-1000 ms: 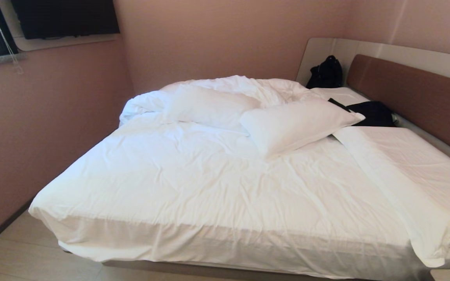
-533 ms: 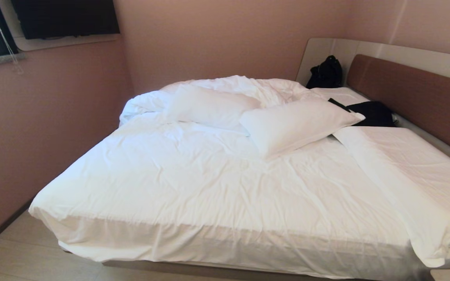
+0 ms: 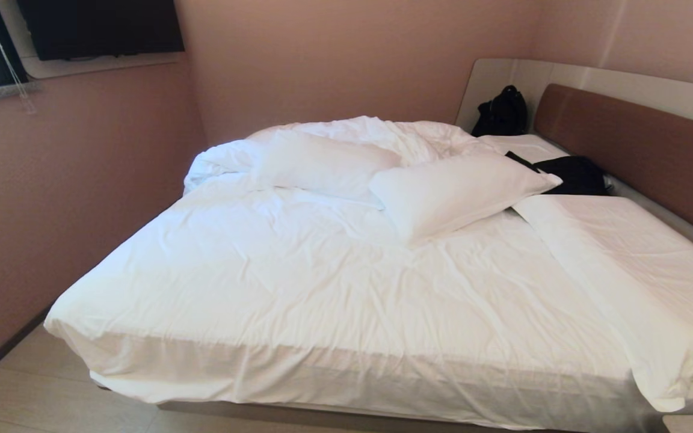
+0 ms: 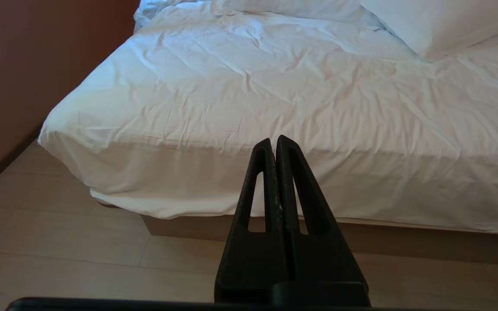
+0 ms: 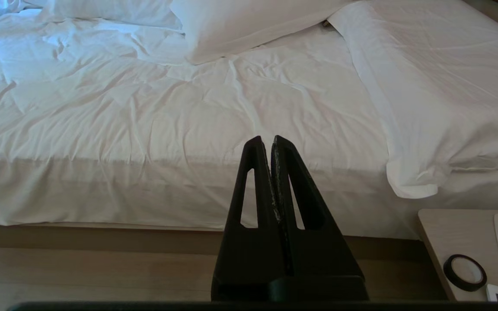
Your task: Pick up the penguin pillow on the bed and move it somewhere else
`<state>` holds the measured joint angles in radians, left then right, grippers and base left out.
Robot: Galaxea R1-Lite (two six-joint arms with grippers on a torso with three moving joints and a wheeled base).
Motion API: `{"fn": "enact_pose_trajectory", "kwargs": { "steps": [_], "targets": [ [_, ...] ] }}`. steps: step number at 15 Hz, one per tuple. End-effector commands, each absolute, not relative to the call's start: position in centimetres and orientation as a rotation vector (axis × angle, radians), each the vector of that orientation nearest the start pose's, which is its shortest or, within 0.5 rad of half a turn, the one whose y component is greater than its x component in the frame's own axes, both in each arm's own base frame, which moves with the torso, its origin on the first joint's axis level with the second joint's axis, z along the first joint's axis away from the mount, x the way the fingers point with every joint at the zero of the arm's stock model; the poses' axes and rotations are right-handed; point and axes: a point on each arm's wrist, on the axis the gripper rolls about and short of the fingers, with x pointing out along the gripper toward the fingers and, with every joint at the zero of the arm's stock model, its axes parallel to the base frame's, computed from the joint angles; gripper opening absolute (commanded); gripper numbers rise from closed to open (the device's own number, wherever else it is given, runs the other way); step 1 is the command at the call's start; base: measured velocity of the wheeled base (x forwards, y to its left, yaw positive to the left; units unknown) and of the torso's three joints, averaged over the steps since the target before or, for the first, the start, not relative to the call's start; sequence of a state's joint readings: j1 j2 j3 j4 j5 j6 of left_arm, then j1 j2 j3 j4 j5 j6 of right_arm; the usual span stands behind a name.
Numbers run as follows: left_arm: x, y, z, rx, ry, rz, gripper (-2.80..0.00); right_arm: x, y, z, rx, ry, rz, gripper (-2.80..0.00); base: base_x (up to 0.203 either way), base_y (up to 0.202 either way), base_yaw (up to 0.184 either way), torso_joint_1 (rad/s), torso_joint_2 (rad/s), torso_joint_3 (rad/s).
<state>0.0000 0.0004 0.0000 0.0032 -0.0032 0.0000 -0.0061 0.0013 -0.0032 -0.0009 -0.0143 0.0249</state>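
The bed fills the head view, with wrinkled white sheets and a brown headboard on the right. The penguin pillow is not in view in any frame. Two plain white pillows lie toward the far side. Neither arm shows in the head view. In the left wrist view my left gripper is shut and empty, held low above the floor before the bed's near edge. My right gripper is likewise shut and empty, facing the bed's side.
A folded white duvet lies along the headboard side. Dark bags sit near the headboard. A pale bedside table with a roll of black tape stands at the right. Pink walls close in left and behind.
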Motion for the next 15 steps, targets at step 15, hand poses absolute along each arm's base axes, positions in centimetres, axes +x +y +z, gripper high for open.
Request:
{"fn": "enact_pose_trajectory", "kwargs": {
  "steps": [15],
  "targets": [
    [-2.28, -0.01, 7.52, 0.000, 0.003, -0.003, -2.80, -2.29, -0.02, 7.66, 0.034, -0.004, -0.021, -2.80, 0.000, 0.000, 0.000, 0.000, 0.00, 0.000]
  ]
}}
